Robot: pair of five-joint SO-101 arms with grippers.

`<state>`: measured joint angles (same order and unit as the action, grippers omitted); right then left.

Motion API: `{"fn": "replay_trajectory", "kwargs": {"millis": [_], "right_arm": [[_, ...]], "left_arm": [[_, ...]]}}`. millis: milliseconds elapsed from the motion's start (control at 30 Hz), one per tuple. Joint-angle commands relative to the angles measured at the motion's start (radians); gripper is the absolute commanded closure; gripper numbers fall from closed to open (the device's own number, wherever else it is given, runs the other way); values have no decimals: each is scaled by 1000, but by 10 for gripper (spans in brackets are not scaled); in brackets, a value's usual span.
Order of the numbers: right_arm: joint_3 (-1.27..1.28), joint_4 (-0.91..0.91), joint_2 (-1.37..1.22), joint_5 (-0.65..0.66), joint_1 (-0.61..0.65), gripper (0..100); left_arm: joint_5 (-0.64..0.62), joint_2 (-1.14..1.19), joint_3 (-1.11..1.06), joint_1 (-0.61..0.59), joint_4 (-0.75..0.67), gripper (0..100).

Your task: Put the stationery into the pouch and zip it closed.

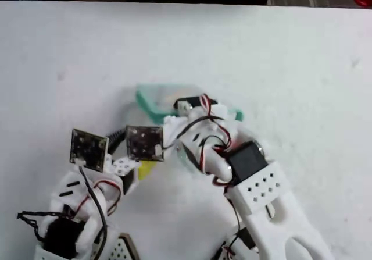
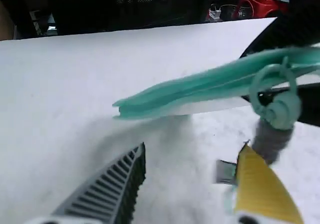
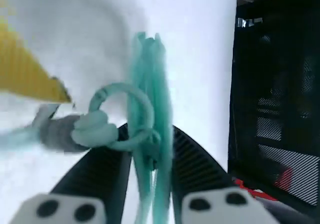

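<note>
The teal-edged pouch (image 1: pixel 152 99) lies flat at mid table, partly hidden under the arms. My right gripper (image 3: pixel 150 134) is shut on the pouch's teal zipper edge (image 3: pixel 150 73), one black finger on each side; from above it sits near the pouch's middle. The teal ring pull (image 2: pixel 274 94) hangs from a grey slider (image 2: pixel 269 140) off that edge. My left gripper (image 2: pixel 192 149) is open just short of the pouch, its yellow finger (image 2: pixel 260 184) right beside the slider and its black ribbed finger (image 2: pixel 117 186) well apart from it.
The white table (image 1: pixel 279 62) stretches wide to the left, right and behind the pouch. Its far edge (image 1: pixel 186 3) meets a dark room. Both arms crowd the near middle, the left arm's body (image 1: pixel 75 207) at the front left.
</note>
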<state>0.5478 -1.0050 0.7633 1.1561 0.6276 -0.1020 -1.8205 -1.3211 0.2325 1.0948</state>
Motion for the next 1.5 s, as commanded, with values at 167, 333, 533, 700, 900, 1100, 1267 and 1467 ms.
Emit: {"fn": "replay_trajectory", "kwargs": {"millis": [167, 333, 533, 700, 900, 1100, 1267, 1467], "right_arm": [[-18, 39, 18, -118, -7, 981], [-18, 13, 19, -163, -8, 981], [49, 31, 16, -273, 107, 981], [196, 183, 18, -273, 183, 981], [235, 337, 19, -307, 156, 981], [235, 430, 22, -508, 74, 981], [244, 423, 110, -528, 64, 981], [245, 414, 245, -528, -1, 981]], "left_arm": [[-14, 7, 34, -25, 0, 695], [-77, 7, 34, -145, -72, 695], [-106, 7, 35, -148, -173, 710], [-104, 7, 58, -28, -173, 737], [-40, 7, 127, 97, -92, 740], [44, 7, 210, 96, -26, 739], [75, 7, 210, 12, -25, 737], [89, 7, 255, -159, -28, 740]]}}
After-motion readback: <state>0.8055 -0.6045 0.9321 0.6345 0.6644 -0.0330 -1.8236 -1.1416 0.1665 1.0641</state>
